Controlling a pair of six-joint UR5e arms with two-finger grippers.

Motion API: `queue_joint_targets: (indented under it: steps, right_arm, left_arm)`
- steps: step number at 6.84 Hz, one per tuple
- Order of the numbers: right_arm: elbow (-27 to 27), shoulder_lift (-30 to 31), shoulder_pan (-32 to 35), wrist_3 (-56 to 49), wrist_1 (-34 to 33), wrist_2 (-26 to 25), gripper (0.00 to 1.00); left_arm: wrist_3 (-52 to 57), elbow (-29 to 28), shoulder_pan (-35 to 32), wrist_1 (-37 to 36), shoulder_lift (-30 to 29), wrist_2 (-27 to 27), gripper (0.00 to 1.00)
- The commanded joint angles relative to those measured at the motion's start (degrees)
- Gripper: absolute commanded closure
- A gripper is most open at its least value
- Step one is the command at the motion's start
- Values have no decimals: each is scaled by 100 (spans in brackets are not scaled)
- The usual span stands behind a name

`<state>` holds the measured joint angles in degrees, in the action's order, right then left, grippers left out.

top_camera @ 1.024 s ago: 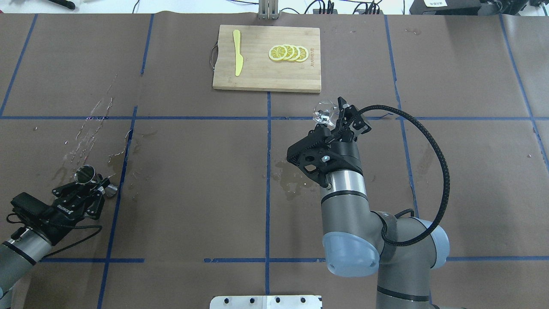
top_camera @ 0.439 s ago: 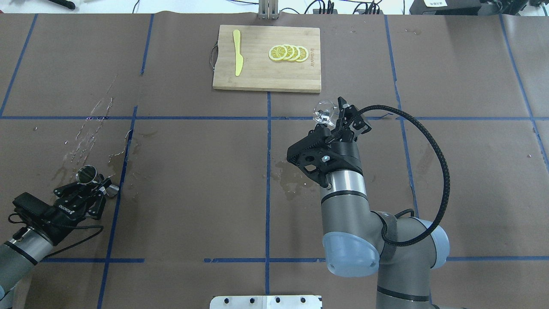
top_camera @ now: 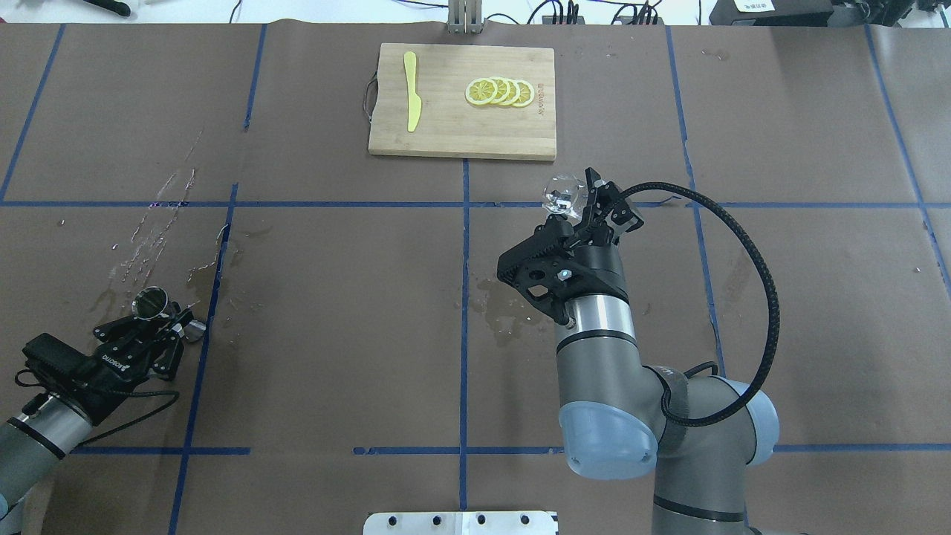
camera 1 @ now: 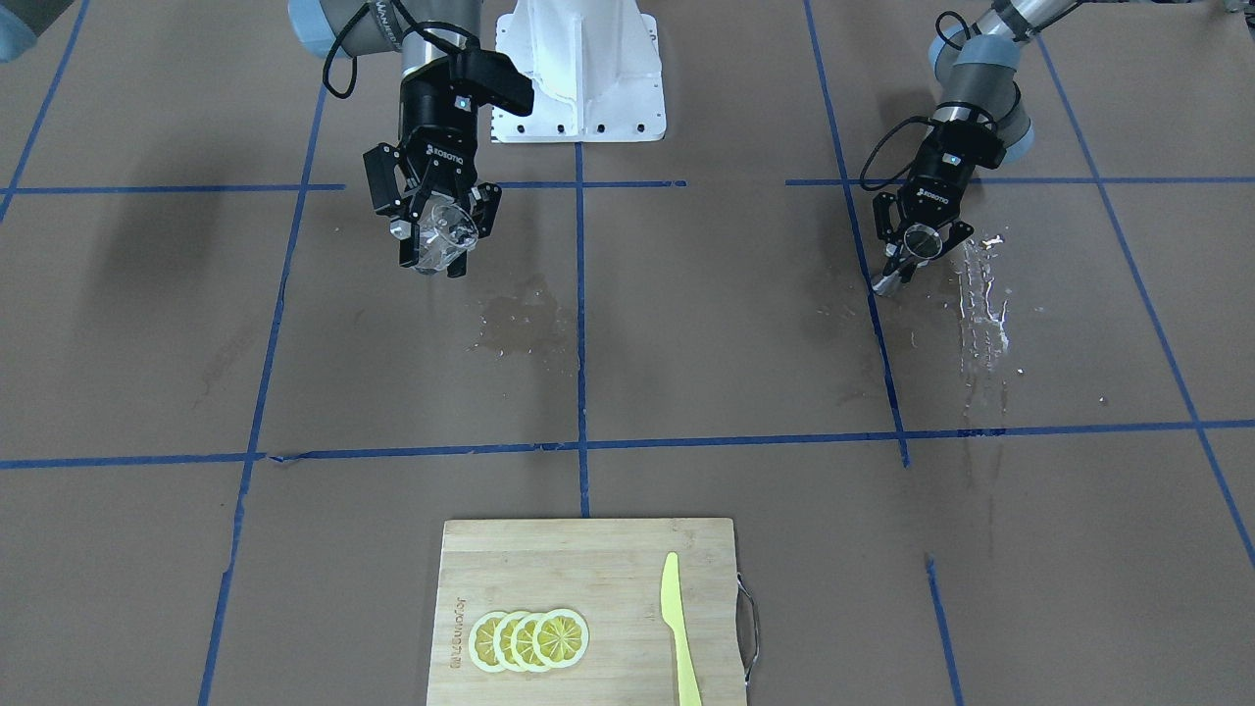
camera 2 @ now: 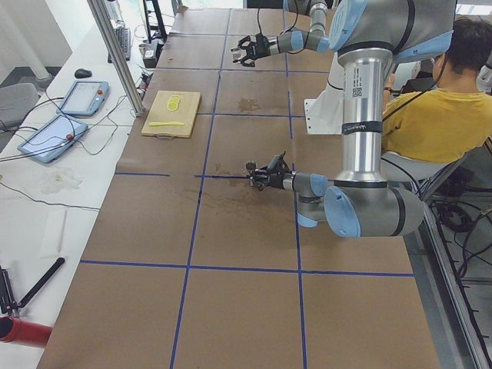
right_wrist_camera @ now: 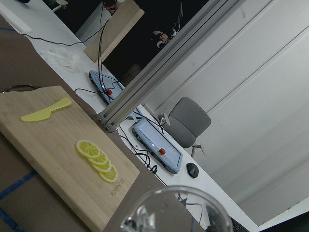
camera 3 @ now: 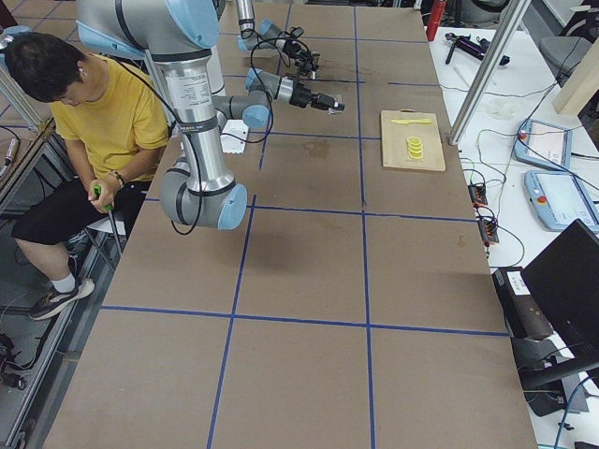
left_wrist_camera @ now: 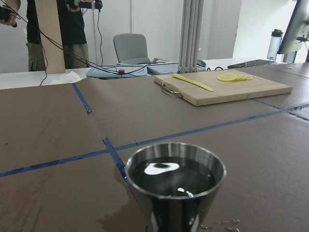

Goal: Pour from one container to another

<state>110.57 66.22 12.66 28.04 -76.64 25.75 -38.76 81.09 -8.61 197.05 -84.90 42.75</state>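
Front-facing: my right gripper (camera 1: 434, 263) pinches the clear glass (camera 1: 441, 227), tilted and seemingly empty. My left gripper (camera 1: 914, 257) clamps the jigger (camera 1: 921, 239), well apart from it. Left wrist: dark liquid sits in the jigger. Pouring is still to come.

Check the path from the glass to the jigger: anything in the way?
Nothing visible. Between the glass and the jigger lies only the bare table with a wet patch. The cutting board sits farther back, off that line.
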Motion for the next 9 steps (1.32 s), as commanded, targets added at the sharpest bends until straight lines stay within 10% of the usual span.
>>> queue_joint_targets:
  steps: [1, 9]
  right_arm:
    - [0, -4, 0, 0, 0, 0, 100]
    - [0, 5, 0, -9, 0, 0, 100]
  left_arm:
    - [0, 3, 0, 0, 0, -4, 100]
    - [9, -23, 9, -9, 0, -12, 78]
